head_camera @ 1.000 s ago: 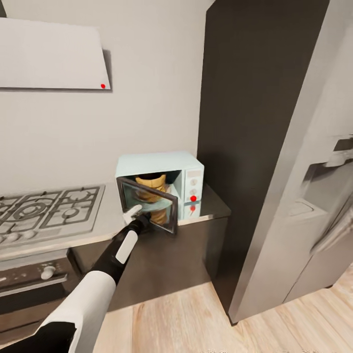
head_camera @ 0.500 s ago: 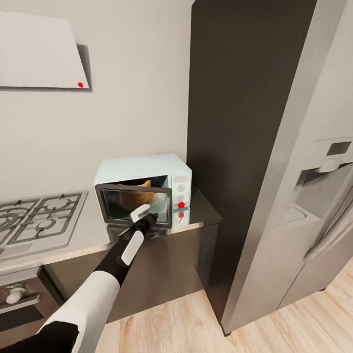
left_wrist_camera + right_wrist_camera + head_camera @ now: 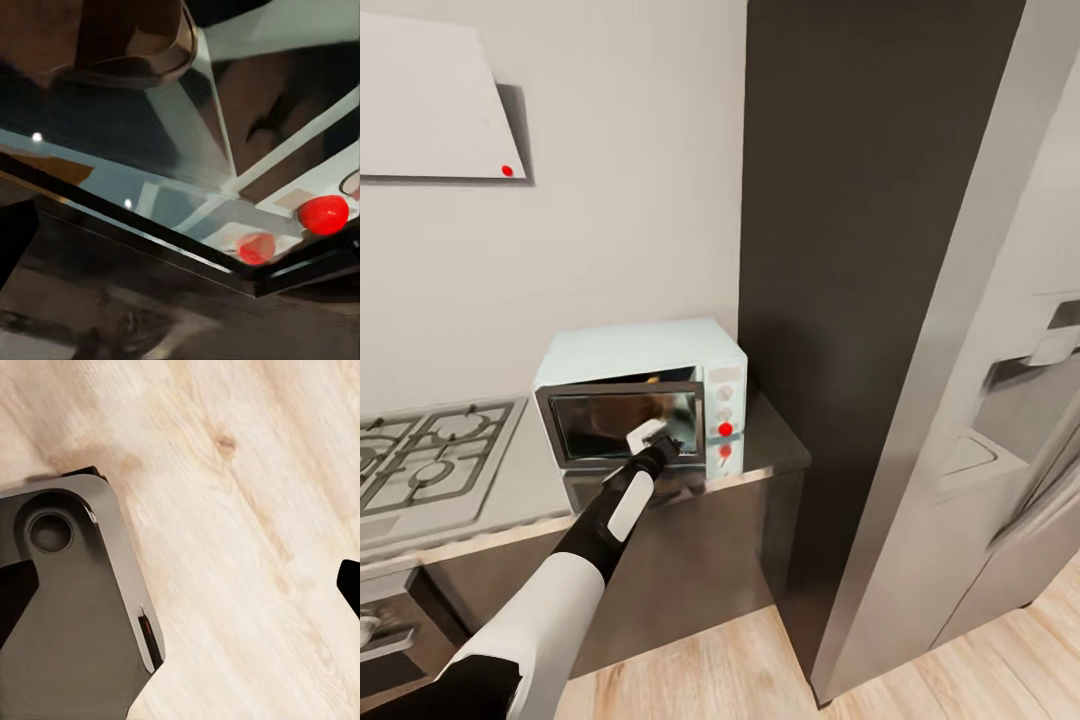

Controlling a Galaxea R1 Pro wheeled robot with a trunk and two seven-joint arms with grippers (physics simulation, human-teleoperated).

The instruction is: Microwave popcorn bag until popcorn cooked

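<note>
Left pincer: pressed against the dark glass door of the microwave; whether its fingers are spread or together cannot be told.
Door: still ajar, with a gap showing along its top.
Popcorn bag: inside the microwave, its brown base seen through the glass in the left wrist view.
Right pincer: hangs over the wooden floor, fingers spread, holding nothing.
Done: bag off the surface and loaded.
Left: shut the door and start heating, likely by the knobs above the red dot.
</note>
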